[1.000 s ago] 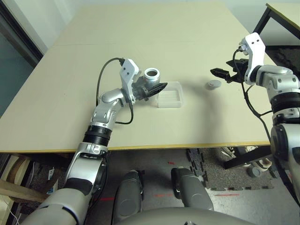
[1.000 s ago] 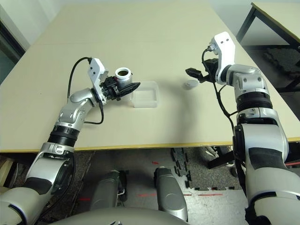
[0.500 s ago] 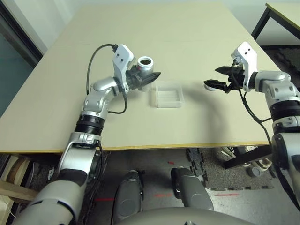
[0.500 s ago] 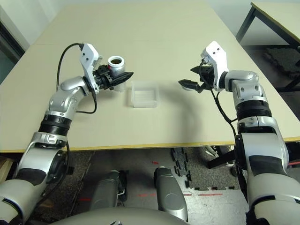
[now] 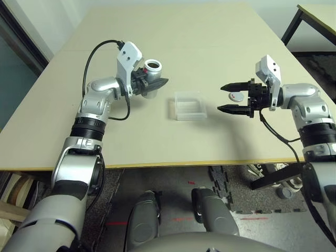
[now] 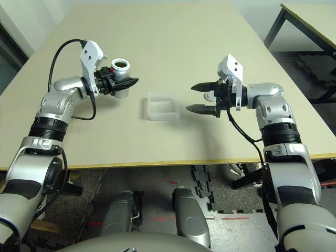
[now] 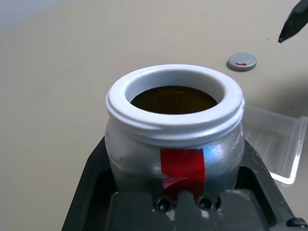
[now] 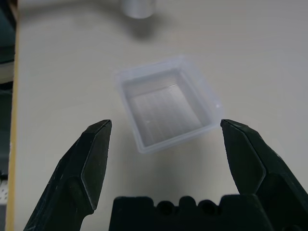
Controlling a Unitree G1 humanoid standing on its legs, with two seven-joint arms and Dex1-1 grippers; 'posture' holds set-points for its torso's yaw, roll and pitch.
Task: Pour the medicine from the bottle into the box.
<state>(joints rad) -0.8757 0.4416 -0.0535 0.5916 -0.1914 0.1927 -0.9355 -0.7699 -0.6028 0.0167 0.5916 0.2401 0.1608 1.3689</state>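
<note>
You've lifted the bottle point(image 5: 153, 69) in the left gripper point(image 5: 158, 84) away from the box point(image 5: 190, 105) while the wide-open right gripper point(image 5: 226, 97) swung toward it, so pouring waits.

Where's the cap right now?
In the left eye view the cap lies on the table, right of the box, behind the open right tool.

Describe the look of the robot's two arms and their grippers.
Both arms are silver metal with black ribbed bands at the joints. Each wrist carries a white angular camera housing, with a black cable looping back to the forearm. The left gripper and right gripper are black, each with two tapered, pointed fingers.
</note>
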